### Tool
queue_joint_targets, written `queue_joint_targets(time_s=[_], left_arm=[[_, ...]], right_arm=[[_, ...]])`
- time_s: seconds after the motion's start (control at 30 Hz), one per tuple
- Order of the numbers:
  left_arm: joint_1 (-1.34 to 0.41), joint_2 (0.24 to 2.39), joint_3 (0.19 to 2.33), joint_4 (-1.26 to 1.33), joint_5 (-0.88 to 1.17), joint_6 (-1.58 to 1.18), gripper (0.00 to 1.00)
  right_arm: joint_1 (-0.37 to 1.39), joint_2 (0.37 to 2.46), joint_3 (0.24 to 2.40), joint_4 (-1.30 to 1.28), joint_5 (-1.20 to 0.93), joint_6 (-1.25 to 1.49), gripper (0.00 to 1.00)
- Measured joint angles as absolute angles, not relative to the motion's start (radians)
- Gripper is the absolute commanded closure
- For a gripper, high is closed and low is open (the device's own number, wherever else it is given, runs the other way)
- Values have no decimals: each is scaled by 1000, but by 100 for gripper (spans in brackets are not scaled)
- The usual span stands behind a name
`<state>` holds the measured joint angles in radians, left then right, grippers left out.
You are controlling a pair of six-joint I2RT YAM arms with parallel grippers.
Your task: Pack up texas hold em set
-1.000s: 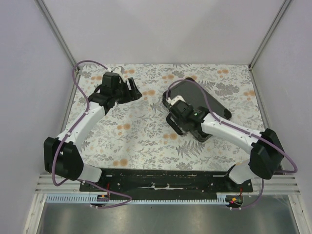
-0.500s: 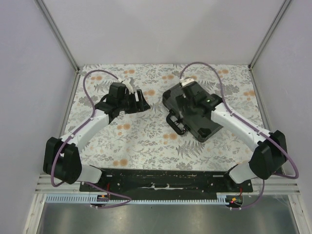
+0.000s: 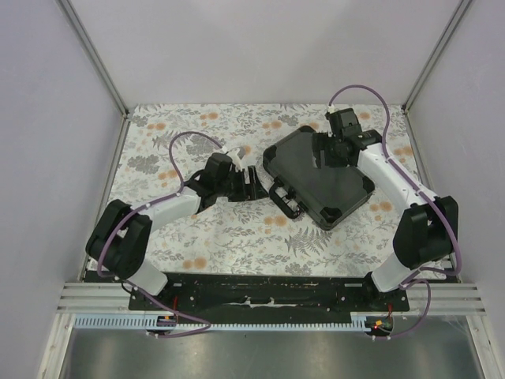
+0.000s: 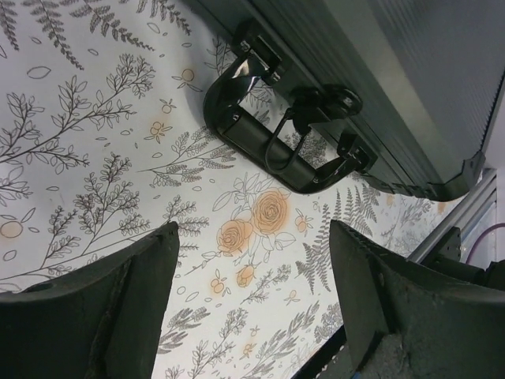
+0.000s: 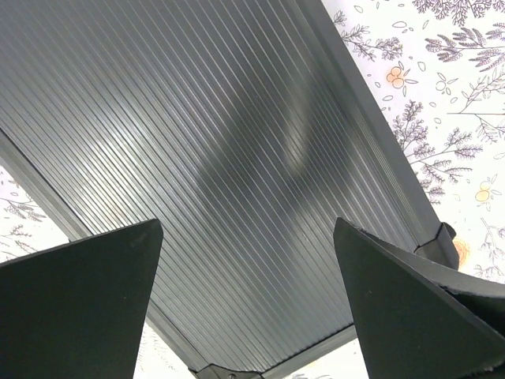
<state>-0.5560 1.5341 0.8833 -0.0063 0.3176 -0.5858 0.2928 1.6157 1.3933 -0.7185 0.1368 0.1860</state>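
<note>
Black ribbed rectangular hard case [image 3: 316,178], closed, centre right. Your left gripper [image 4: 252,233]: spread wide, empty, facing its looped handle [image 4: 268,134]. Your right gripper [image 5: 248,225] likewise, over the case.

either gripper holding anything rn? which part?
Nothing held. The left gripper is open near the case handle; the right gripper is open over the case lid.

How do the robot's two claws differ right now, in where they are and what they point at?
The left gripper is over the flowered table, beside the black case; the right gripper is above the case itself. The left gripper's camera shows the case's handle ahead of it; the right gripper's camera shows mostly the ribbed lid. Both are open and hold nothing.
</note>
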Motion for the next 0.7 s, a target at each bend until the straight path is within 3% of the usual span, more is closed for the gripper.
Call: queue_joint_targets(time_s=[0.47,0.7], left_arm=[[-609,1726,833,316,369,-746,14],[-646,1815,833,417,375,-844,19]], right_arm=[[297,1623,1293,-759,141,252,5],[338,1625,1293,-767,222,300,5]])
